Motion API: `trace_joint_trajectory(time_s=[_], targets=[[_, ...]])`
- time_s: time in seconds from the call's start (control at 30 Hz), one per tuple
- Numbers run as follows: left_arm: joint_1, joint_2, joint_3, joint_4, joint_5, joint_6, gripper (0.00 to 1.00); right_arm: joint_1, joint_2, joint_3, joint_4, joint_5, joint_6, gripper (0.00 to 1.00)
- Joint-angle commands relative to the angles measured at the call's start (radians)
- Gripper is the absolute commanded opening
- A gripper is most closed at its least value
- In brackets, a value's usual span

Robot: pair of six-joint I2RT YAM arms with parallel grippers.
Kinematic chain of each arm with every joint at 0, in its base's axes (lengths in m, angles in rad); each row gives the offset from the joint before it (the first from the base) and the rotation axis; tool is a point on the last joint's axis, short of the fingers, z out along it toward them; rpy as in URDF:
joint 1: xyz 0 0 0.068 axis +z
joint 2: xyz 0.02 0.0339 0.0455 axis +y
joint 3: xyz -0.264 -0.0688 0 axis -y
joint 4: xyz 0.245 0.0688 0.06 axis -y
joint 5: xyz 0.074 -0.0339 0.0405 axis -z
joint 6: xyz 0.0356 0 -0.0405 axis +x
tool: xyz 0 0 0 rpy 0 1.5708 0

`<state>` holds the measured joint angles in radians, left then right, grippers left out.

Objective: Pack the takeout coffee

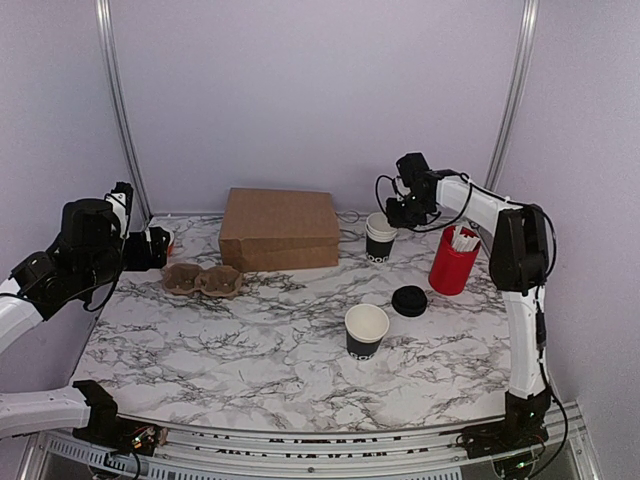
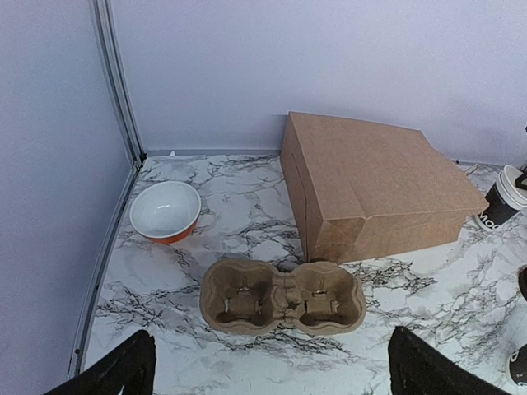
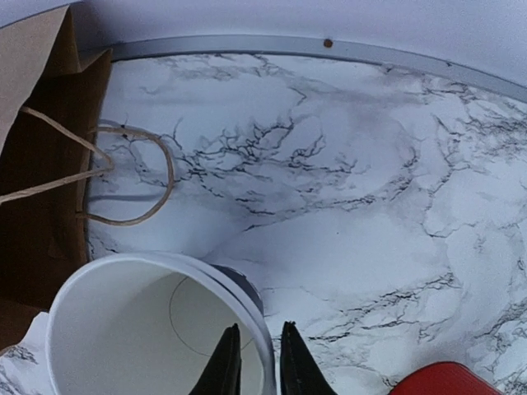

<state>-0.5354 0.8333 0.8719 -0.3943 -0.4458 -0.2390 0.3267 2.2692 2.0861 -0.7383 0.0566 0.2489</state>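
Right wrist, right pincer (image 3: 254,366) pinching cup stack (image 3: 123,329) rim, bag (image 3: 41,206) edge alongside

stacked cups (image 3: 140,329) cropped at bottom of right wrist view, red cylinder (image 3: 449,380) just a sliver, brown bag (image 3: 37,181) cut at left, coffee cup (image 1: 366,335) print unreadable

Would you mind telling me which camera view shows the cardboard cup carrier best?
The left wrist view: the cup carrier sits close and central, both wells visibly empty. The top external view shows it small, beside the paper bag. The right wrist view misses it.
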Motion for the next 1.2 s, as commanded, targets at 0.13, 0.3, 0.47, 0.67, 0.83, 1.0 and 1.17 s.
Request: trace_joint_trajectory(time_s=[0.13, 0.3, 0.47, 0.67, 0.83, 1.0, 1.17], targets=[[0.005, -0.007, -0.007, 0.004, 0.004, 0.004, 0.99, -0.003, -0.056, 0.014, -0.02, -0.004, -0.015, 0.34], [0.003, -0.007, -0.007, 0.003, 0.005, 0.004, 0.99, -0.002, -0.117, -0.013, -0.017, 0.022, -0.024, 0.43], [0.004, -0.004, -0.007, 0.004, 0.015, 0.006, 0.99, 0.017, -0.215, -0.076, 0.006, 0.06, -0.034, 0.53], [0.004, 0.0, -0.003, 0.004, 0.04, 0.002, 0.99, 0.089, -0.379, -0.241, 0.085, 0.114, -0.043, 0.67], [-0.002, -0.006, 0.002, 0.003, 0.114, -0.046, 0.99, 0.144, -0.542, -0.404, 0.13, 0.142, -0.043, 0.77], [-0.011, -0.003, -0.019, -0.003, 0.159, -0.099, 0.99, 0.209, -0.73, -0.624, 0.21, 0.183, -0.035, 0.88], [-0.044, -0.006, -0.041, -0.001, 0.176, -0.134, 0.99, 0.292, -0.875, -0.814, 0.259, 0.207, 0.016, 0.95]])
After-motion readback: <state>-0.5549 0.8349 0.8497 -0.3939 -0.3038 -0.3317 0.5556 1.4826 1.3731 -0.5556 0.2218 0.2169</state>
